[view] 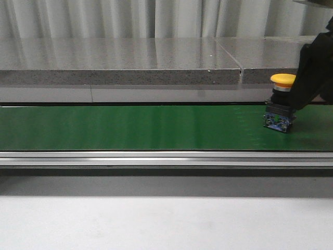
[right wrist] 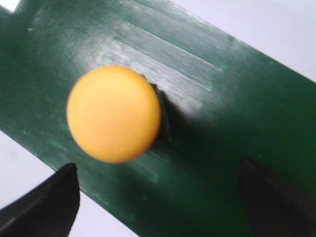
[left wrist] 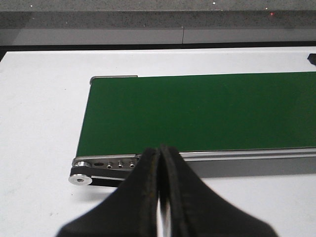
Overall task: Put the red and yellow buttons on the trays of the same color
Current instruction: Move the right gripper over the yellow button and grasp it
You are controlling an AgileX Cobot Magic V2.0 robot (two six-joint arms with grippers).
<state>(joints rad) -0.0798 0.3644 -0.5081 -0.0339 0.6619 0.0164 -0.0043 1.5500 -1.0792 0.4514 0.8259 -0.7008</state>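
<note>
green belt (view: pixel 130 127) | yellow button (right wrist: pixel 113 113) upright | right gripper (right wrist: pixel 158 197) above, spread

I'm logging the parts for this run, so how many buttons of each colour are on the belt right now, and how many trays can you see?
Yellow buttons: 1, the yellow button at the right end of the green belt
Red buttons: 0
Trays: 0 in view
Total: 1
</note>
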